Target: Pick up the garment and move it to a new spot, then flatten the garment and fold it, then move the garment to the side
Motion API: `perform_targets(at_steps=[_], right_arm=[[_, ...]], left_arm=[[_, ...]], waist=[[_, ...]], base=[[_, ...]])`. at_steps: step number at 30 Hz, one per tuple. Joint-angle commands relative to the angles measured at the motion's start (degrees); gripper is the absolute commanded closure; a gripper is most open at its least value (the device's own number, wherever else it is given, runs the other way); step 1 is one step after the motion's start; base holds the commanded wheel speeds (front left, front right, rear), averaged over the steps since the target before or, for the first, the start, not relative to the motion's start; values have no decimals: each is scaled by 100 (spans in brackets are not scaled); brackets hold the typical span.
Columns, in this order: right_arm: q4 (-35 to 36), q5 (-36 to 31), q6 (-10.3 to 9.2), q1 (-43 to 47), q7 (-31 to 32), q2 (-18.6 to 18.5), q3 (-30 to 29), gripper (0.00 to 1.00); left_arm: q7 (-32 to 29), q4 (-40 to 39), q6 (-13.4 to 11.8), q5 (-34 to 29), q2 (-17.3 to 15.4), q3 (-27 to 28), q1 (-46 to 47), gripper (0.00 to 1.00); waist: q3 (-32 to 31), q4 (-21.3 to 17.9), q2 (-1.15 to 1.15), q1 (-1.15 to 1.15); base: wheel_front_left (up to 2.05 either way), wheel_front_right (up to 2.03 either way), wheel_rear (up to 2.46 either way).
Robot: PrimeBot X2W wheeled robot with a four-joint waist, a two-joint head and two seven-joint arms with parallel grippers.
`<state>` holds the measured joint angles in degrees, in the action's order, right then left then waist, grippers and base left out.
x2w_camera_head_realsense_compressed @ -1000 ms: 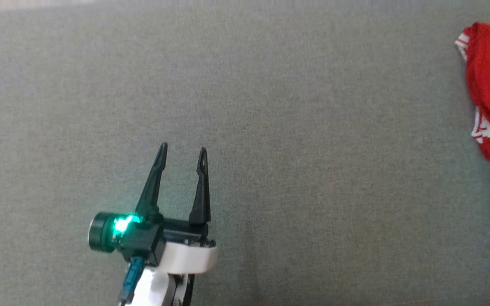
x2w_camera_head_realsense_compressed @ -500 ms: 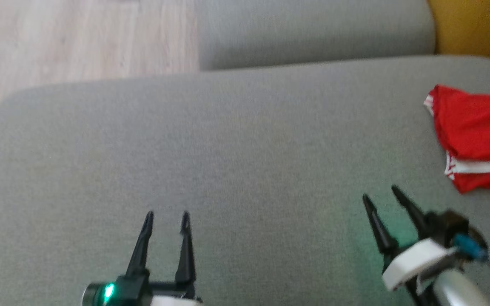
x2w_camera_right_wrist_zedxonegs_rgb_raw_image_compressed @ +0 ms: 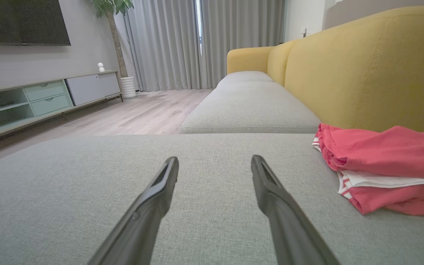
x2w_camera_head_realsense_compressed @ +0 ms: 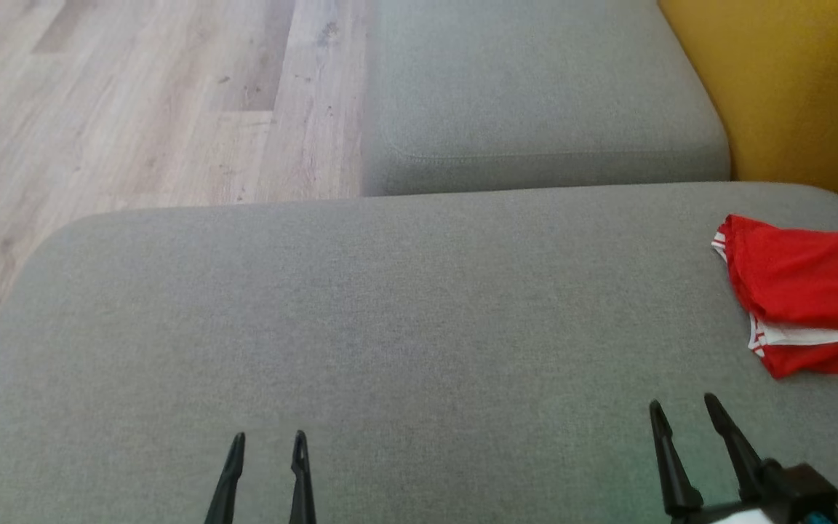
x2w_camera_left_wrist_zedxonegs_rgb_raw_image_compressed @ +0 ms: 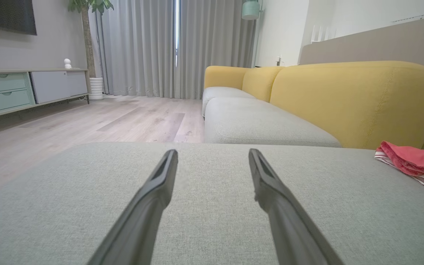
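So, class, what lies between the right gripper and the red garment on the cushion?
Just bare grey cushion: the head view shows an open stretch of fabric between the right gripper and the red garment.

Soft daylight through the curtains (x2w_camera_left_wrist_zedxonegs_rgb_raw_image_compressed: 142, 48), evenly bright, weak shadows, mostly sharp, wrist views bowed at edges.

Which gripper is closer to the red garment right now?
Right. The right gripper sits just short of the red garment; the left gripper is far to its left across the grey cushion.
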<state>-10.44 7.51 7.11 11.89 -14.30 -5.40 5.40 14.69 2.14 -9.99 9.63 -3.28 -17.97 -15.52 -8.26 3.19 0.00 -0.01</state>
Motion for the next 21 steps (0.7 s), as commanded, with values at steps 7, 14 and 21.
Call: perform_targets(at_steps=[7, 14, 21], right_arm=[[320, -81, 37, 100, -69, 55, -20, 0], [334, -175, 37, 130, -69, 89, -16, 0], [-20, -142, -1, 316, 3, 138, -113, 100]], left_arm=[[31, -193, 103, -104, 40, 341, 161, 0], [31, -159, 145, -136, 40, 396, 167, 0], [-3, 157, 142, -94, 2, 143, -35, 100]], waist=[[-108, 56, 0, 1], [-109, 56, 0, 1], [-90, 41, 0, 1]], base=[[0, 0, 0], [0, 0, 0], [0, 0, 0]])
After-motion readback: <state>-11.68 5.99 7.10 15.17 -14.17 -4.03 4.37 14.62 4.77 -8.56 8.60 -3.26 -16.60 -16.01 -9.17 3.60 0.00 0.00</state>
